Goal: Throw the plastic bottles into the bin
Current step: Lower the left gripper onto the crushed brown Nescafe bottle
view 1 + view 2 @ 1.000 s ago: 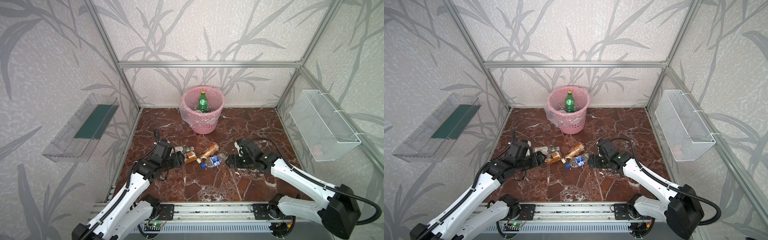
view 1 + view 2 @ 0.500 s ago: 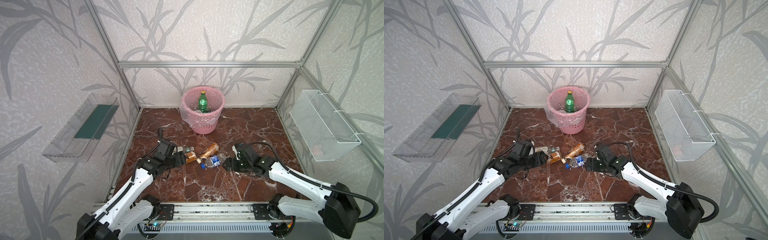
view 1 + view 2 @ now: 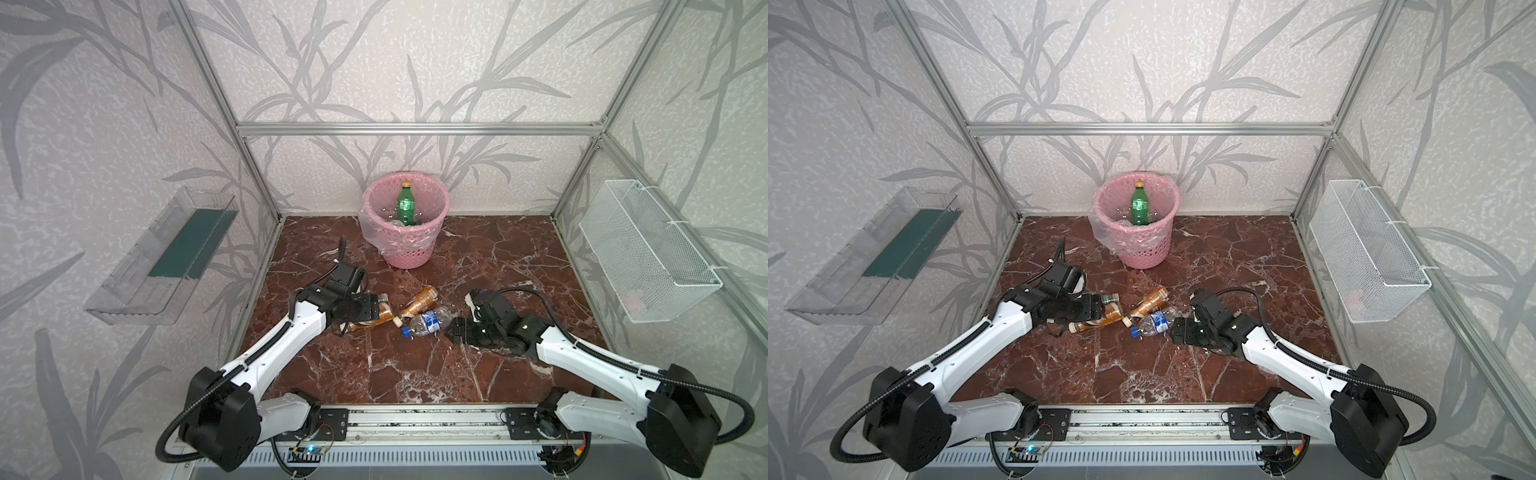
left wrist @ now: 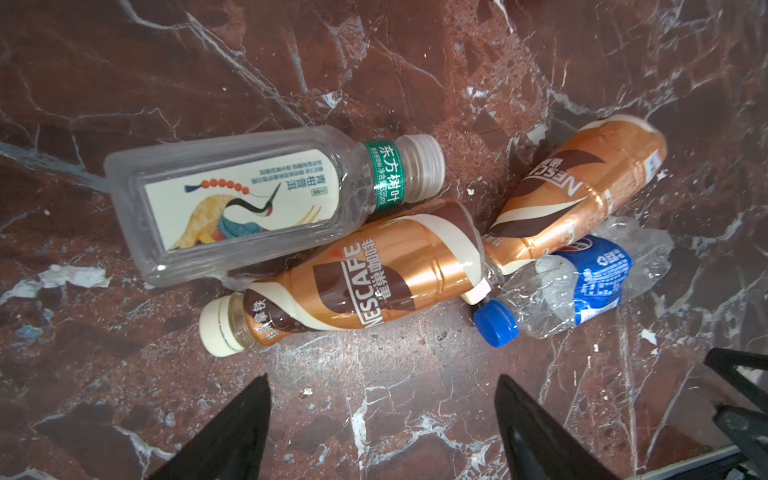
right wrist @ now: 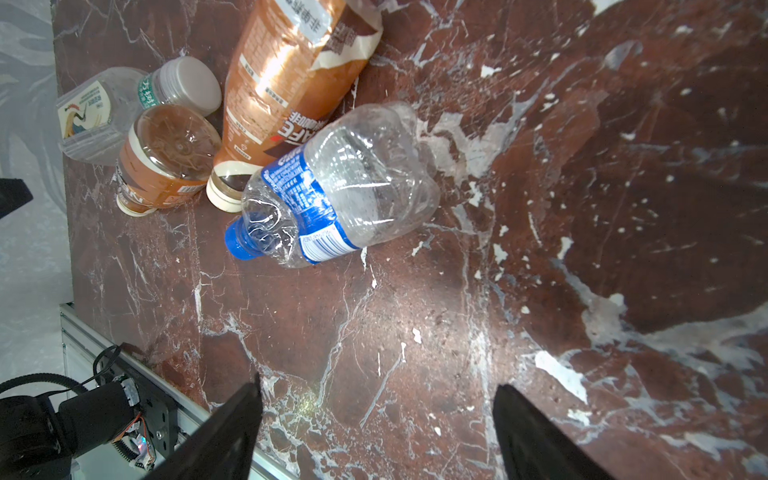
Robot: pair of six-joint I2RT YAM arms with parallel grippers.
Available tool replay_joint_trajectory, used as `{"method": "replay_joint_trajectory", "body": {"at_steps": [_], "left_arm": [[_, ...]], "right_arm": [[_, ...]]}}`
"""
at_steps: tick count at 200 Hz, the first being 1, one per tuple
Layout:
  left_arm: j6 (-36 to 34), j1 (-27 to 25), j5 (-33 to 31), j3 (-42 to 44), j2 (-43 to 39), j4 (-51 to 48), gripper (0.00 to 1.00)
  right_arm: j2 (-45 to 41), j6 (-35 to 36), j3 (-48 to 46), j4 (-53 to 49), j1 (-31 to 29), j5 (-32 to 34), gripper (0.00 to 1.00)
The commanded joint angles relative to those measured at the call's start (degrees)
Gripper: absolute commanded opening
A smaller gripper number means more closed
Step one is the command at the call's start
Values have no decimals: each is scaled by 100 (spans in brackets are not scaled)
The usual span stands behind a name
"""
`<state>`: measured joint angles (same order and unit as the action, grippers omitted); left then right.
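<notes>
Four bottles lie in a touching heap on the floor (image 3: 415,374), well short of the bin (image 3: 407,257), which holds an upright green bottle (image 3: 404,208). Both tools are spread wide and empty: the left gripper (image 4: 380,382) hangs just short of the near coffee bottle (image 4: 374,274), the right gripper (image 5: 376,384) just short of the crushed blue bottle (image 5: 340,183). The main risk, I judge, is the crowding. The white bottle (image 4: 232,199) leans on that coffee bottle, whose base meets the neck of the second coffee bottle (image 4: 582,178) and the blue cap, so closing on any one could shove or roll its neighbours out of line. The blue bottle is thin and dented (likely to buckle or squirt out of a pinch). With both arms aimed at one heap, they could also clash. In both top views the left gripper covers much of the white bottle and the near coffee bottle. What else lies in the bin under the liner is unclear, and the wrist views show only the fingertips.
</notes>
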<state>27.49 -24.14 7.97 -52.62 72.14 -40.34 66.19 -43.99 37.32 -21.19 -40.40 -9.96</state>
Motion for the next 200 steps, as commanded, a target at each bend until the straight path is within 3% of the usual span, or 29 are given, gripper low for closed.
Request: {"method": "replay_joint_trajectory", "body": {"at_steps": [1, 200], "left_arm": [[-473, 15, 86, -187, 248, -239, 86], [-798, -202, 454, -746, 1856, -193, 89]], "right_arm": [[-185, -22, -66, -15, -20, 46, 87], [-177, 48, -141, -70, -12, 156, 87]]}}
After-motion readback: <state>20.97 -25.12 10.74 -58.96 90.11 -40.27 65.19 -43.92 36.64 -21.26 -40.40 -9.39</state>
